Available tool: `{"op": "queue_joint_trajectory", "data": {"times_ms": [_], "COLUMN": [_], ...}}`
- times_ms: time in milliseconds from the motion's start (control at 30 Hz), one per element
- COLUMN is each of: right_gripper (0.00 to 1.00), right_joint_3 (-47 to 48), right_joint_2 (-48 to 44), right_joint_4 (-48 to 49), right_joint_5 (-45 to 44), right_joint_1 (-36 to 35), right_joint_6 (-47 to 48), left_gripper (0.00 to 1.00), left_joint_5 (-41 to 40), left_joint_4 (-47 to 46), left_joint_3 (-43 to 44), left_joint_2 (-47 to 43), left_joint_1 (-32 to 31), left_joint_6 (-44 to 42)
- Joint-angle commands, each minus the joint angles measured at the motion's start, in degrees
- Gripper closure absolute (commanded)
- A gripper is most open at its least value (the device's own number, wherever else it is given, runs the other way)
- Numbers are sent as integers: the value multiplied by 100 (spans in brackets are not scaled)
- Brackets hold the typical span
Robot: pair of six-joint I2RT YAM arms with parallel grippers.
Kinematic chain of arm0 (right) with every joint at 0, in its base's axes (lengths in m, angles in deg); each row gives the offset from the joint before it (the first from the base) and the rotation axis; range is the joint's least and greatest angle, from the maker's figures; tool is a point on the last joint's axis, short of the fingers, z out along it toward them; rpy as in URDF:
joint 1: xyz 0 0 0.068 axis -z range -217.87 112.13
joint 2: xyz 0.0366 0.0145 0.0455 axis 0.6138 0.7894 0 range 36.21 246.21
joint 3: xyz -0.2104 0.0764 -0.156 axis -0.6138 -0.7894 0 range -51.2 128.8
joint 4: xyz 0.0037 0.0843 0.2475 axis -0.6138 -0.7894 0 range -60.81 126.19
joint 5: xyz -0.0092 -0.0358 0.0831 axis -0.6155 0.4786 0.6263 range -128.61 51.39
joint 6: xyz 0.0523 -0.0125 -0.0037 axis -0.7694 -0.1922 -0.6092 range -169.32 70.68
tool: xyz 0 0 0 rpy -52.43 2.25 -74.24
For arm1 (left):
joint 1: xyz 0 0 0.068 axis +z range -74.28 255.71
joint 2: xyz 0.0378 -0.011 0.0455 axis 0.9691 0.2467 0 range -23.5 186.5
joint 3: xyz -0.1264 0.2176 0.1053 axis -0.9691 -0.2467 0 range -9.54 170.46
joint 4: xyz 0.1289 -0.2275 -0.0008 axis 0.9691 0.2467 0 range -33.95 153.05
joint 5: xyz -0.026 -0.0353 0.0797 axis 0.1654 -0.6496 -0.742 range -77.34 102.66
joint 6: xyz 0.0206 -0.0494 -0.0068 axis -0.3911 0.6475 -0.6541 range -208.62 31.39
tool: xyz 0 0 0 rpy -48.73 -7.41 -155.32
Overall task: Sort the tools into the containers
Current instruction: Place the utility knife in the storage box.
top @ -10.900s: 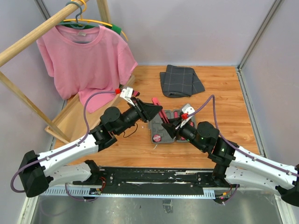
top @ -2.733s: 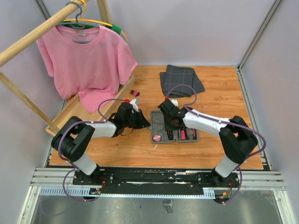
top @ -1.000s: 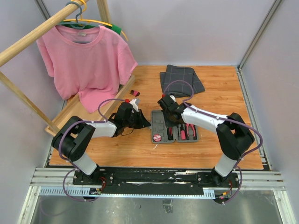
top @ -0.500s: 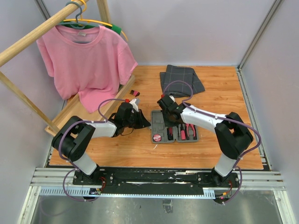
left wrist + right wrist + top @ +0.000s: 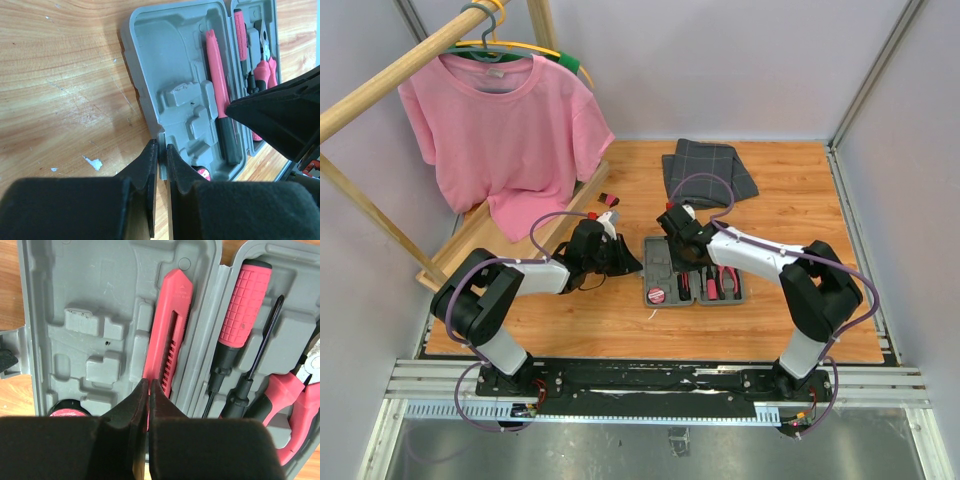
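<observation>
At the upper left of the top view hangs a pink shirt [image 5: 500,120]. In the middle, the grey tool case [image 5: 657,268] lies open on the wooden table [image 5: 790,200]. The left gripper [image 5: 161,147] pinches the case's rim. The right gripper [image 5: 149,382] is squeezed closed, with its tips over the pink cutter [image 5: 167,315] inside the case. A screwdriver [image 5: 245,305] and pliers [image 5: 295,395] lie in the right half.
</observation>
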Motion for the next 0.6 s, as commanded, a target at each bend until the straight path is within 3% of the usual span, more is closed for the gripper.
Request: {"op": "queue_joint_trajectory", "data": {"times_ms": [0,567], "right_gripper": [99,99], "right_joint_3": [-463,-964], "right_joint_2": [487,649], "right_joint_4": [-260,-79], "right_joint_5": [80,173], "right_joint_1": [86,87], "right_joint_6": [-167,-271], "left_gripper": [100,100], "left_joint_5": [99,70], "left_joint_4": [-68,-49], "left_joint_3": [109,99], "left_joint_2": [36,-41], "left_joint_1": [11,11], "left_joint_6": [-141,-166]}}
